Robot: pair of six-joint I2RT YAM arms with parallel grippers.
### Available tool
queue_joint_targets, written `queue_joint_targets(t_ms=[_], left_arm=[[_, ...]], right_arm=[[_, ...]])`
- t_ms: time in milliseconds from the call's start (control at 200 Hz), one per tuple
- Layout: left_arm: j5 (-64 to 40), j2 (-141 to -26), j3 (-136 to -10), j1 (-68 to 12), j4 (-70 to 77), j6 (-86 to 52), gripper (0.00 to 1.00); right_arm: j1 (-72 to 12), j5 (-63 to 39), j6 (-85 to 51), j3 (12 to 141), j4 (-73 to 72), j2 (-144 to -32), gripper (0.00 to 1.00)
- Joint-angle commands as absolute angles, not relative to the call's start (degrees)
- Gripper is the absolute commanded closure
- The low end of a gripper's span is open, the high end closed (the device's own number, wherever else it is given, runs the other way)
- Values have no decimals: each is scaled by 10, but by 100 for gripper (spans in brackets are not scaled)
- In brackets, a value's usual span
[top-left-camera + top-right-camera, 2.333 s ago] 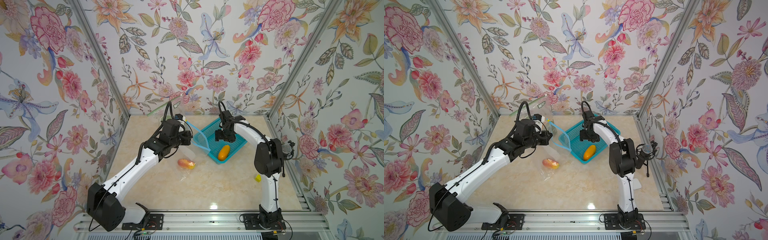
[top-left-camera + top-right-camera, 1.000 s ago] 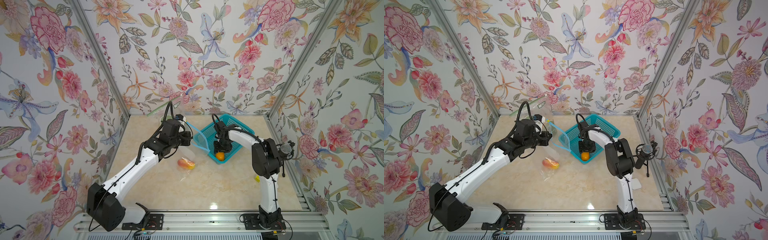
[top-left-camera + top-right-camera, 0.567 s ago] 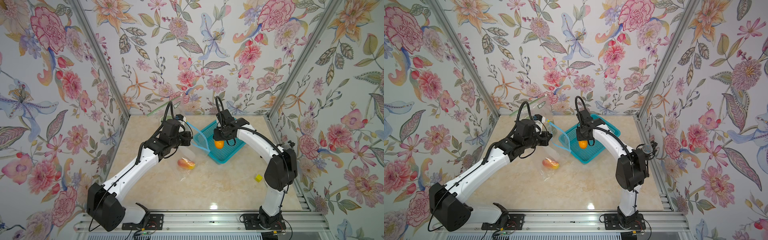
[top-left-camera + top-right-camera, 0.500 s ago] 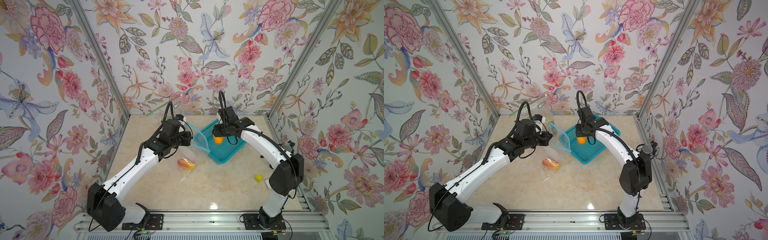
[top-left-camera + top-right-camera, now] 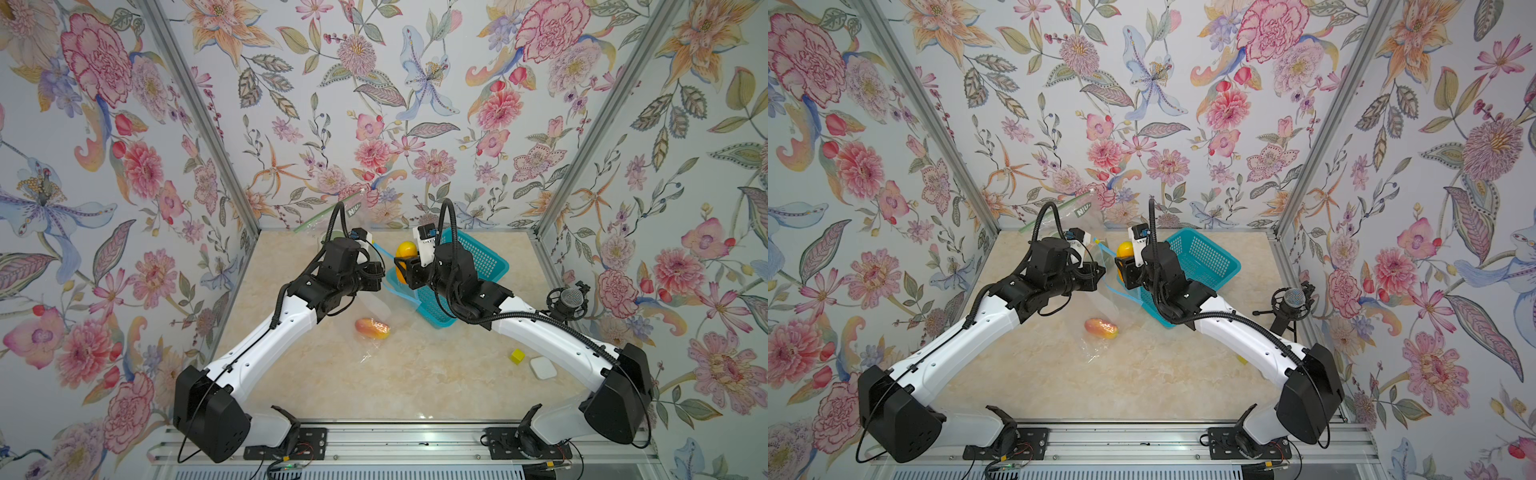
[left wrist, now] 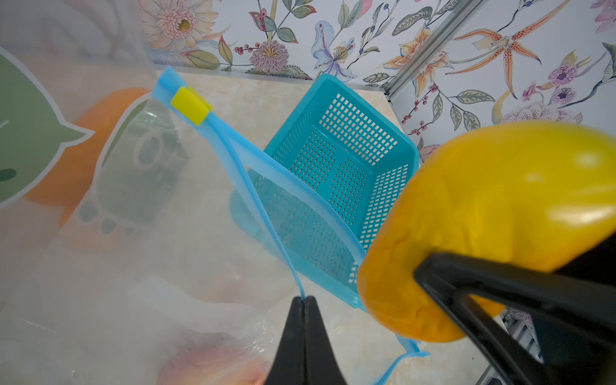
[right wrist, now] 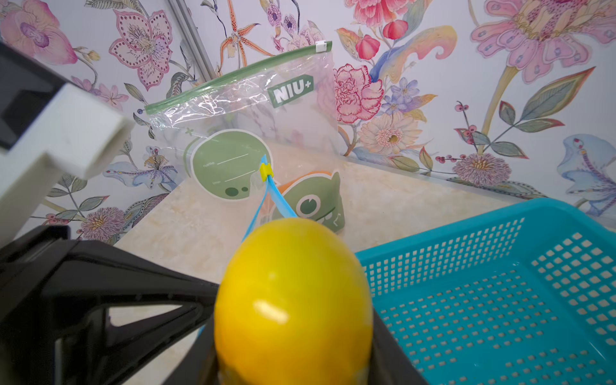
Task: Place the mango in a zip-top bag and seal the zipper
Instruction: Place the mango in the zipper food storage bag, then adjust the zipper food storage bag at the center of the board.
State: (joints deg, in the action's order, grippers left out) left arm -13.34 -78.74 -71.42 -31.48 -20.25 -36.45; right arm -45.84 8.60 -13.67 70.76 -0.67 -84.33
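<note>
While the right gripper hung in the air, its black jaws were clamped on the yellow mango, a finger on each side of the fruit, and that was a firm hold! Straight across from it, tips nearly meeting, the left gripper was pinched fully closed on one lip of the zip-top bag, nipping the blue zipper partway along. Only one of the two zipper strips was in that pinch and the other ran free, so the mouth stood open, and they met at the yellow slider at the far end. The mango sat right at the rim of that open mouth, outside the film, not down in the bag. Below the left gripper the clear film drooped to the table, and a reddish mango showed through it there; inside or merely under the plastic, I couldn't tell. Just behind the right gripper stood the teal basket. Beyond both grippers a second bag with a green zipper leaned on the back wall. Well back along the right arm lay a yellow block and a white pad, with a microphone at the table's edge.
</note>
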Motion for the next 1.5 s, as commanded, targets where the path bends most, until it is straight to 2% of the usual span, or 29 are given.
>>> queue_joint_targets(t_ms=[0, 155, 335, 606, 911, 1041, 1246, 1391, 1496], left_arm=[[-142, -779, -736, -309, -186, -372, 100], [-144, -774, -737, -308, -183, -374, 100], [-143, -768, -738, -308, -180, -375, 100], [-145, -763, -740, -308, -177, -375, 100], [-133, -762, -744, -309, -175, -380, 100], [-129, -758, -752, -309, -174, -381, 100], [-124, -753, -748, -308, -182, -383, 100], [-128, -747, -747, -308, -174, -389, 100], [-129, -745, -746, -308, -172, -393, 100]], right_arm=[[-469, 82, -141, 689, -123, -849, 69], [-474, 66, -156, 684, -132, -871, 67], [-477, 65, -163, 678, -117, -881, 47], [-476, 64, -162, 677, -88, -872, 31], [-472, 72, -160, 677, -39, -819, 28], [-462, 40, -159, 613, -27, -744, 26], [-457, 32, -166, 514, -25, -649, 16], [-449, 21, -154, 484, -26, -653, 14], [-446, 6, -139, 480, -38, -675, 16]])
